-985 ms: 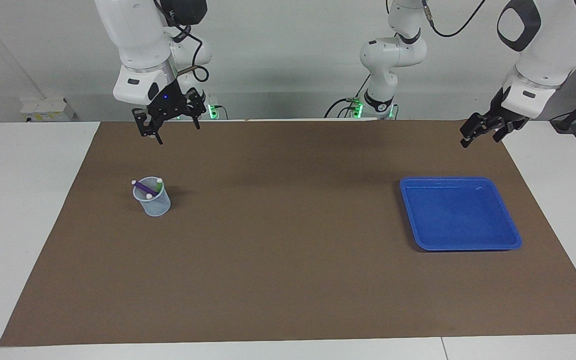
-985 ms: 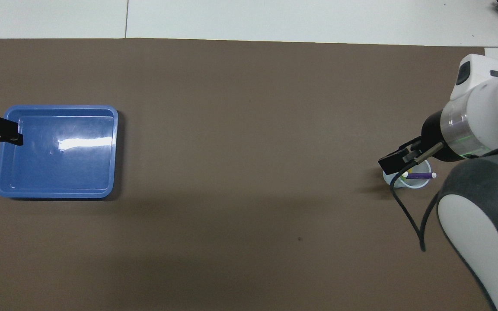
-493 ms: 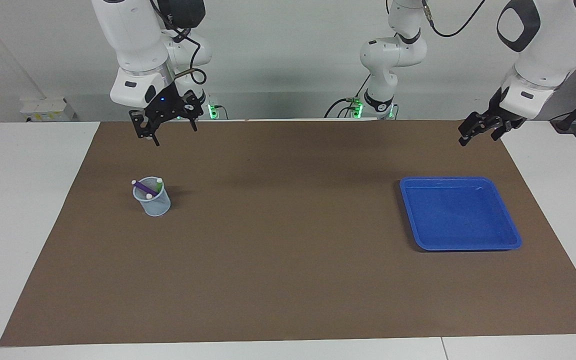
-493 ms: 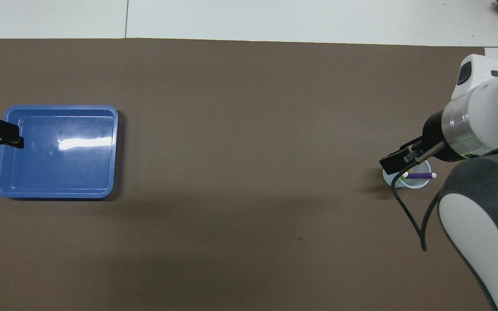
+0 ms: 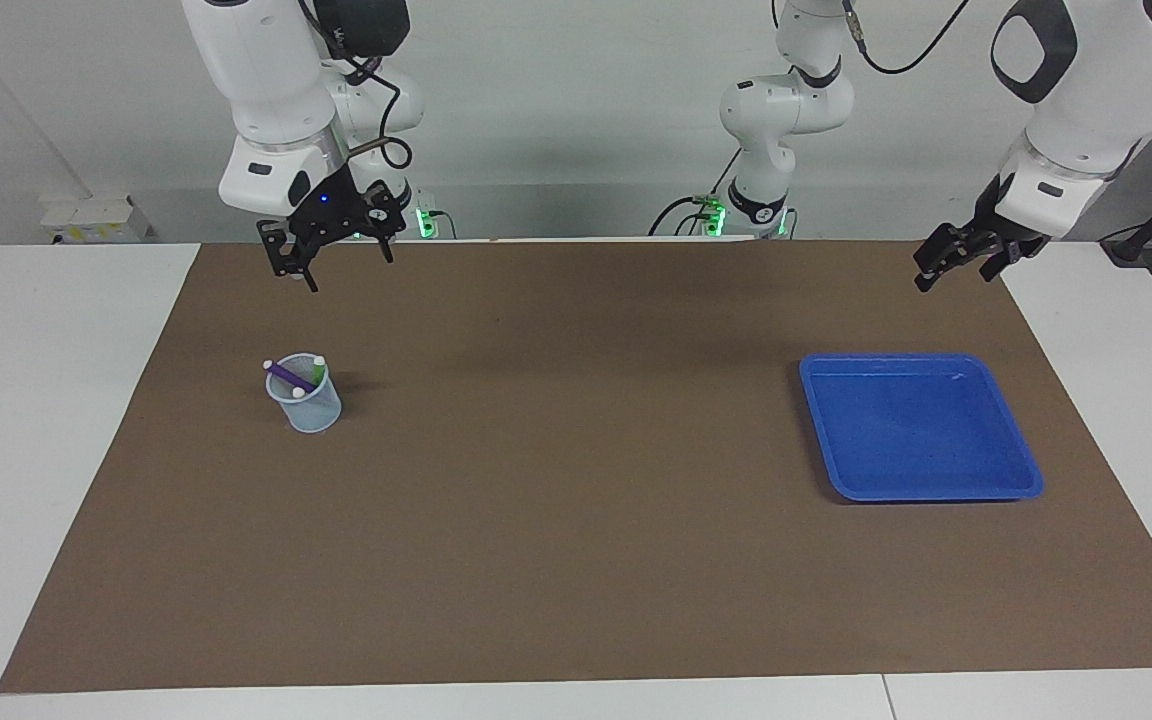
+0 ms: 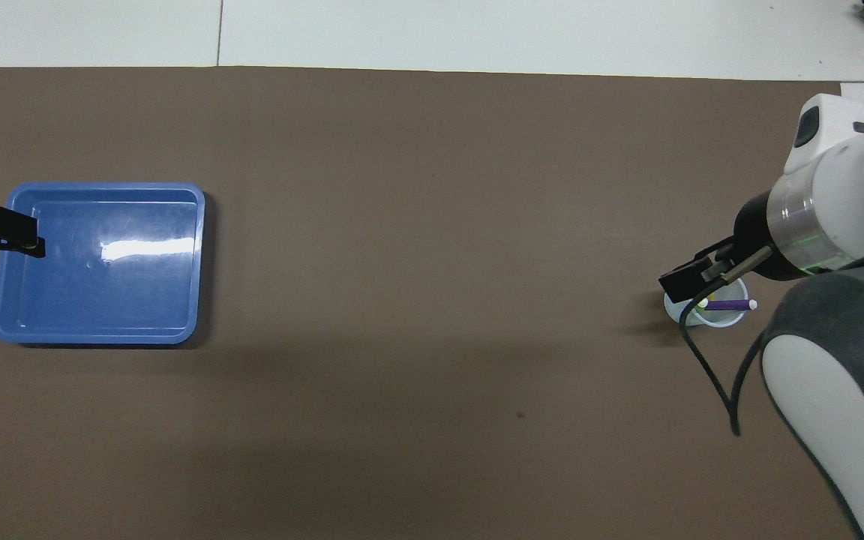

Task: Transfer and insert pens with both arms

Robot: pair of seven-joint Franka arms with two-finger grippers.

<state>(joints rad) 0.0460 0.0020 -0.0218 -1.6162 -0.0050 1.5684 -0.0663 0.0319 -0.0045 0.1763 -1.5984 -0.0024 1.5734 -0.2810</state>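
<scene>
Brown matting (image 5: 576, 520) covers my desk (image 5: 56, 420), and over the last second both arms have stayed still: the right hand (image 5: 334, 250) sits high, near the mat's edge closest to the robots, fingers apart and holding nothing; the left hand (image 5: 956, 258) is likewise up over the mat's corner at its own end, its fingers also spread and empty. I read that as the arms waiting with the job still to do, since the blue tray (image 5: 921, 480) lies bare. Counting: one translucent cup (image 5: 306, 400) toward the right arm's end, and in it three pens, namely one purple pen (image 5: 288, 375) lying across the rim, one green pen (image 5: 317, 368), and one yellow pen (image 6: 708, 298) that I can only just make out from overhead; one tray, two working arms
</scene>
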